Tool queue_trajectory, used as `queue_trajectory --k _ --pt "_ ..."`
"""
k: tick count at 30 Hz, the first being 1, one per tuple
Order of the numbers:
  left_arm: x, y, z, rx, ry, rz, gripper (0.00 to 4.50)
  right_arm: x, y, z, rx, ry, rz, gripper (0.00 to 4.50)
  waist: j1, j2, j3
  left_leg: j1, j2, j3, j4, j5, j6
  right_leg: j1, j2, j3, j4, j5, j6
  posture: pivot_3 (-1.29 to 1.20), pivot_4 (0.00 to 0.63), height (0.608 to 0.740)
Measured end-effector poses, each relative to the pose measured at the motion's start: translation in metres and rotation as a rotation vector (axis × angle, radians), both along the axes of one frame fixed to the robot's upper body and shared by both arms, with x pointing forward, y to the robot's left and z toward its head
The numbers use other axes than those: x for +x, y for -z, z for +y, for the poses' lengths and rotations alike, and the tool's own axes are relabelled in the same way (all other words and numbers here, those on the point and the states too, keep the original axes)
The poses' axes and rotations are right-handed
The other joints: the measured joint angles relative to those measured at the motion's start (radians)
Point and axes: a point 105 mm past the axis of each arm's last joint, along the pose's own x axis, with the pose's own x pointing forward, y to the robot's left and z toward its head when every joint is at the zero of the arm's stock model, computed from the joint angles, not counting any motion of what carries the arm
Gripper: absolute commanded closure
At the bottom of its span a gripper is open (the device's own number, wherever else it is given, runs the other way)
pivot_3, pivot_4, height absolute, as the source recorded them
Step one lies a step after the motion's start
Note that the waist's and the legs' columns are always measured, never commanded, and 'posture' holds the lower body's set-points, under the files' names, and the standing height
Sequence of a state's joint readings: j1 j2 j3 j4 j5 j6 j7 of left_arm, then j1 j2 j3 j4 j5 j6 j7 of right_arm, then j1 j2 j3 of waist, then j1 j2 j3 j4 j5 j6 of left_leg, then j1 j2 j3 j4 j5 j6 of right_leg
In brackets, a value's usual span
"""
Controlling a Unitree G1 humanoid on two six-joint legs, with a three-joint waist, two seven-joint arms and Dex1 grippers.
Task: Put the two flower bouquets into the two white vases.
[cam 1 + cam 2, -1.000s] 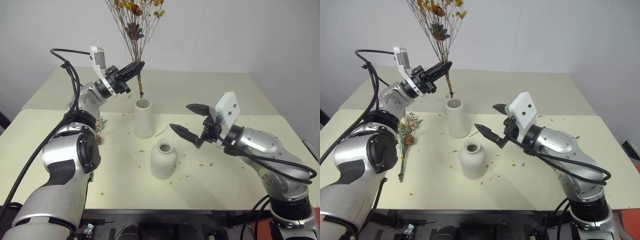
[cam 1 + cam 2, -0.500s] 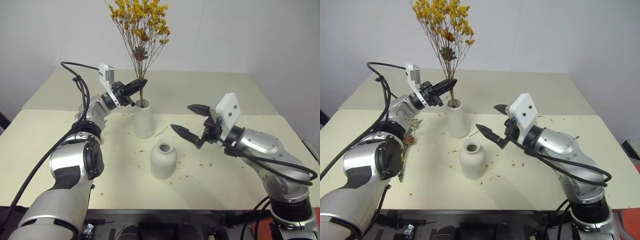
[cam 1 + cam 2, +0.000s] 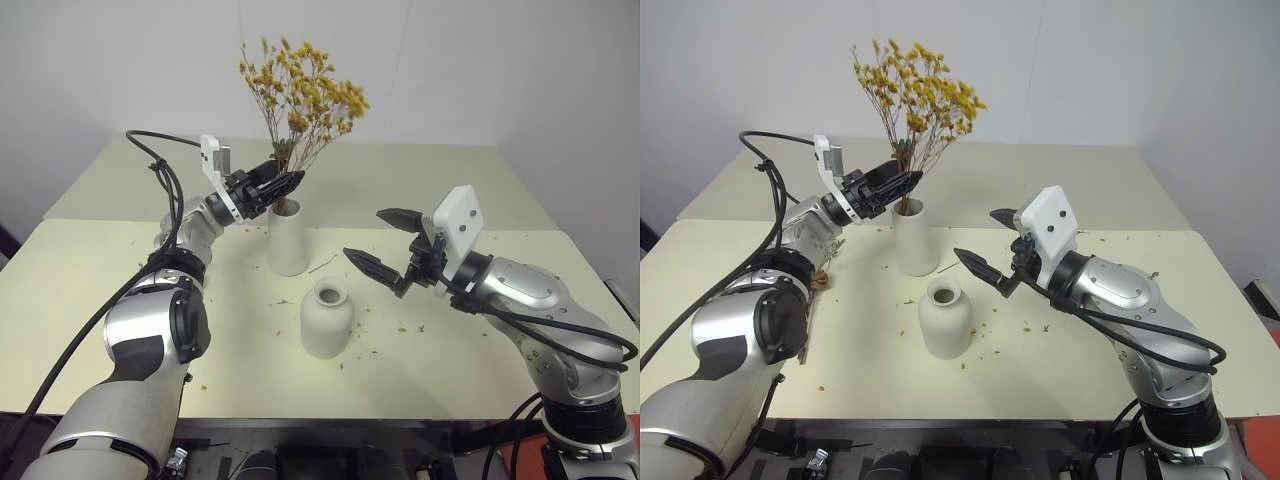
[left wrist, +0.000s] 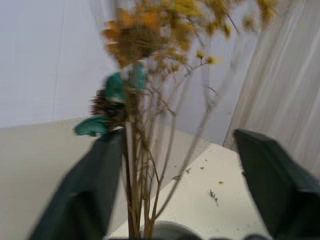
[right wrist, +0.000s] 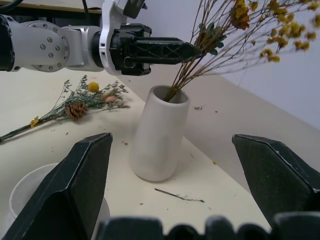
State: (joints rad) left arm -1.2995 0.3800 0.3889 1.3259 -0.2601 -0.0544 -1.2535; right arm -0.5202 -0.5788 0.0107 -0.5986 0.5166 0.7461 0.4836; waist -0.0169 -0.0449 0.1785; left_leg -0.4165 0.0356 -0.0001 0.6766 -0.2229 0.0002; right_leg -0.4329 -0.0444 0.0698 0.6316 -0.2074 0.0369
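Note:
The yellow-orange bouquet (image 3: 305, 90) stands upright with its stems inside the tall white vase (image 3: 288, 240). My left gripper (image 3: 292, 182) is open just above the vase mouth, one finger on each side of the stems and not clamping them. The short rounded white vase (image 3: 326, 318) stands nearer the front, with nothing in it. The grey-green bouquet (image 5: 75, 109) with its pinecone lies flat on the table to the left of the vases, partly hidden behind my left arm. My right gripper (image 3: 366, 236) hovers open to the right of both vases and holds nothing.
Dried crumbs and a small twig (image 3: 322, 265) are scattered on the cream table (image 3: 450, 350) around the vases. A second table (image 3: 420, 170) stands behind, against the white wall. Black cable loops over my left arm.
The yellow bouquet has sunk down into the tall vase. My left gripper has come down with it and opened, letting go of the stems. The right arm has not moved.

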Motion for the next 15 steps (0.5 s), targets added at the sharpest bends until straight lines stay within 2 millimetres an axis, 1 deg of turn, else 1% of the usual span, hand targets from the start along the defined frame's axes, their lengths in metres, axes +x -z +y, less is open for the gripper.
queue_trajectory --k 4,7,9,12,15 --pt "-0.006 -0.001 0.004 0.017 0.047 -0.01 0.01 0.0 -0.001 0.0 -0.003 -0.004 -0.003 0.0 -0.001 0.0 0.0 0.0 0.0 0.0 0.0 0.0 0.0 0.0 0.0 0.0 0.0 0.0 0.0 0.0 0.15 0.74" --pt "-0.008 -0.002 0.01 0.026 0.063 -0.005 0.01 0.002 0.0 0.0 -0.003 -0.001 0.005 0.0 -0.001 0.0 0.0 0.0 0.0 0.0 0.0 0.0 0.0 0.0 0.0 0.0 0.0 0.0 0.0 0.0 0.15 0.74" --pt "-0.01 -0.002 0.014 0.069 0.066 -0.012 0.01 0.003 0.002 0.0 -0.003 0.0 0.01 0.0 -0.001 0.0 0.0 0.0 0.0 0.0 0.0 0.0 0.0 0.0 0.0 0.0 0.0 0.0 0.0 0.0 0.15 0.74" --pt "-0.012 0.007 0.018 0.192 0.066 -0.009 0.01 0.004 0.002 0.001 -0.01 -0.003 0.011 0.0 -0.001 0.0 0.0 0.0 0.0 0.0 0.0 0.0 0.0 0.0 0.0 0.0 0.0 0.0 0.0 0.0 0.15 0.74" --pt "-0.013 0.014 0.02 0.239 0.069 -0.001 0.01 0.005 0.003 0.001 -0.01 0.0 0.013 0.0 0.0 0.0 0.0 0.0 0.0 0.0 0.0 0.0 0.0 0.0 0.0 0.0 0.0 0.0 0.0 0.0 0.15 0.74"
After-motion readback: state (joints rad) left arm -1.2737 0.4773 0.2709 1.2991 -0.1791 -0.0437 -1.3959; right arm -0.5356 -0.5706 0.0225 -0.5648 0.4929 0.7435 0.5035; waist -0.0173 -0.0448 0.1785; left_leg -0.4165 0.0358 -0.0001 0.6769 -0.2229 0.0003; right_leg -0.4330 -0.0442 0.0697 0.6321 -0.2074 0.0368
